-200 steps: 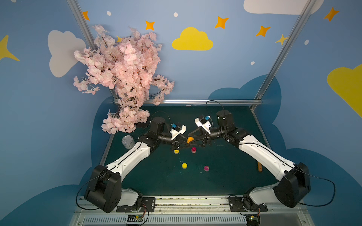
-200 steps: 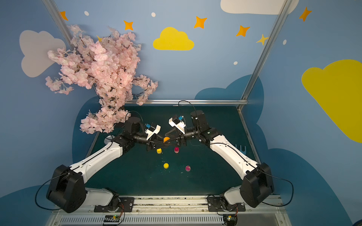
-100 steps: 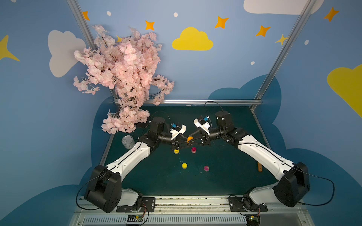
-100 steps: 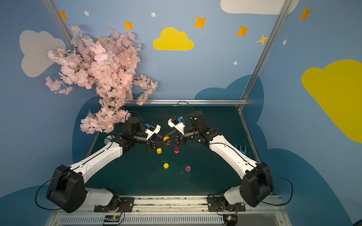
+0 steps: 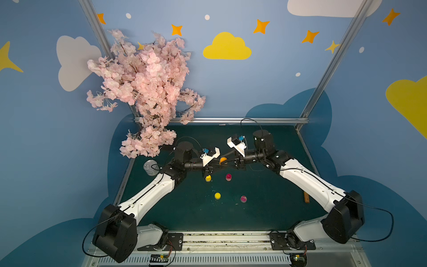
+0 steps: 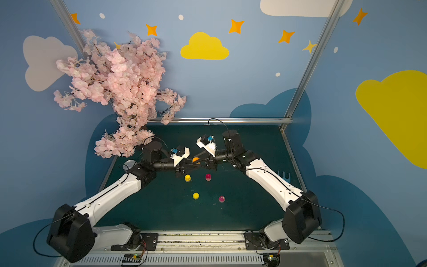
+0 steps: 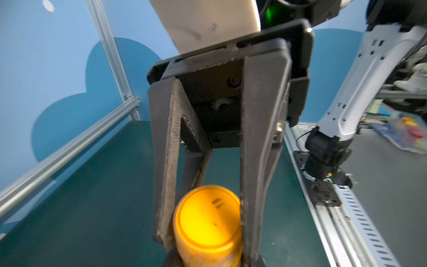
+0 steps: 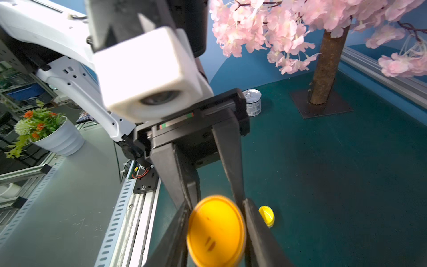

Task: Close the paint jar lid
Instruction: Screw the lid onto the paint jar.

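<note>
The orange paint jar (image 5: 223,160) (image 6: 196,159) hangs in the air above the green mat, between my two grippers, which meet tip to tip. My left gripper (image 5: 217,163) (image 7: 211,262) is shut on the jar's body. My right gripper (image 5: 228,160) (image 8: 217,219) is shut on the sides of the orange lid (image 7: 208,219) (image 8: 216,231). The lid sits on the jar, and its flat top with two dark marks faces both wrist cameras. How tightly the lid sits cannot be told.
On the mat below stand a yellow jar (image 5: 208,178) and a magenta jar (image 5: 228,177). Nearer the front lie a yellow piece (image 5: 217,195) and a magenta piece (image 5: 243,198). A tin can (image 5: 150,167) and a blossom tree (image 5: 147,92) stand at the left, a brown stick (image 5: 306,197) at the right.
My right gripper's jaws have closed onto the orange lid. The left gripper has kept its hold on the jar, and its elbow has moved left and toward the front, while the right arm has barely moved.
</note>
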